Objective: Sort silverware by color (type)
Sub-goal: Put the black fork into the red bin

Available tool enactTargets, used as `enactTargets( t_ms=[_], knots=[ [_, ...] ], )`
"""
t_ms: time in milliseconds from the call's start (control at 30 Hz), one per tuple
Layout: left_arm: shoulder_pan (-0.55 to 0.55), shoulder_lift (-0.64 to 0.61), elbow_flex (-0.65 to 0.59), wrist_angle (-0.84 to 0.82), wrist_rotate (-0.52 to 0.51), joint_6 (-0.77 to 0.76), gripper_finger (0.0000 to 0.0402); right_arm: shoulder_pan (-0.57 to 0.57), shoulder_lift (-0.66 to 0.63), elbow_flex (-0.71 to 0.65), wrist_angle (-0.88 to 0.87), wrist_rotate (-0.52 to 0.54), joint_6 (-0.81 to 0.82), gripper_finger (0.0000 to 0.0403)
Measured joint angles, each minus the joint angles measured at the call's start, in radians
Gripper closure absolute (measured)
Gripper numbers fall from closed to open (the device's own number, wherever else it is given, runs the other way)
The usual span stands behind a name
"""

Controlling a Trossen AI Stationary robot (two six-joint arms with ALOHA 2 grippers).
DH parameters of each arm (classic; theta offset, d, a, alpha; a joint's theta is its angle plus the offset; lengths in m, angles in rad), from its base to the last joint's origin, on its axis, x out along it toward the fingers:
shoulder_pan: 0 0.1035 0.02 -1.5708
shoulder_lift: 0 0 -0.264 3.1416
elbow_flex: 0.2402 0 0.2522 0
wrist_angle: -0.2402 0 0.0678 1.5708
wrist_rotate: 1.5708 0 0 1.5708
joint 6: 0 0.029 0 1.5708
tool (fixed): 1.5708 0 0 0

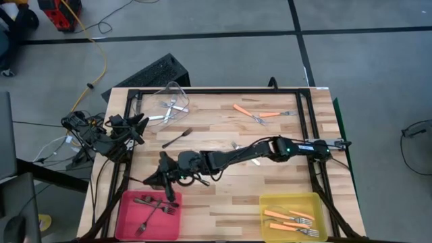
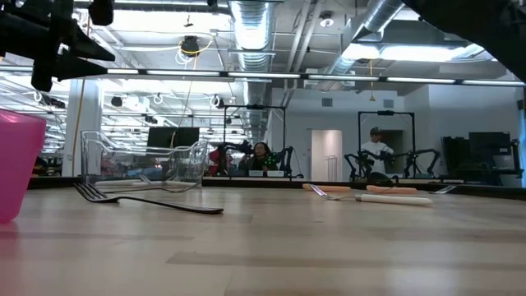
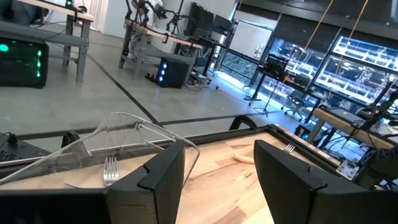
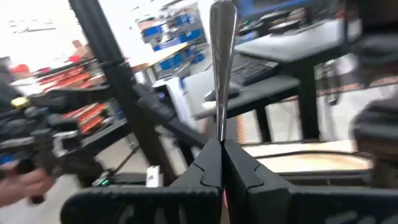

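My right gripper [image 1: 167, 181] reaches across the table to just above the pink bin's [image 1: 125, 202] far rim. It is shut on a slim dark grey fork [image 4: 221, 68]. The pink bin holds dark forks [image 1: 152, 206]. One more dark fork [image 1: 177, 138] lies flat on the wood, also visible in the low view [image 2: 148, 201]. Orange-handled forks [image 1: 260, 113] and a silver one [image 1: 236, 145] lie loose farther right. My left gripper [image 3: 217, 180] waits open at the table's left edge beside the clear bin [image 1: 172, 101], which holds silver forks [image 3: 111, 168]. My right gripper pinches the fork's narrow stem [image 4: 219, 134] between its two shut fingers. The fork runs on straight past the fingertips, along the fingers, with its rounded end [image 4: 222, 12] farthest out. It is lifted clear of the table. The end between the fingers is hidden by them.
A yellow bin [image 1: 270, 202] with orange-handled forks [image 1: 290, 219] stands at the near right. A black frame [image 1: 223, 91] runs along the table's far and side edges. Bare wood lies between the pink and yellow bins.
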Motion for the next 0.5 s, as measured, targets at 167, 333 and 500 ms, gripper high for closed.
enactTargets(
  t_ms=[167,333,500],
  knots=[
    [0.0,0.0,0.0,0.0,0.001,-0.017,0.0223,0.027,0.0,0.0,0.002,-0.05,-0.024,0.0383],
    [0.0,0.0,0.0,0.0,0.007,-0.02,0.0223,0.055,0.002,0.0,-0.046,-0.053,-0.112,0.0383],
    [0.0,0.0,0.0,0.0,0.007,-0.039,0.0223,0.067,0.003,0.0,-0.051,-0.053,-0.157,0.0383]
  ],
)
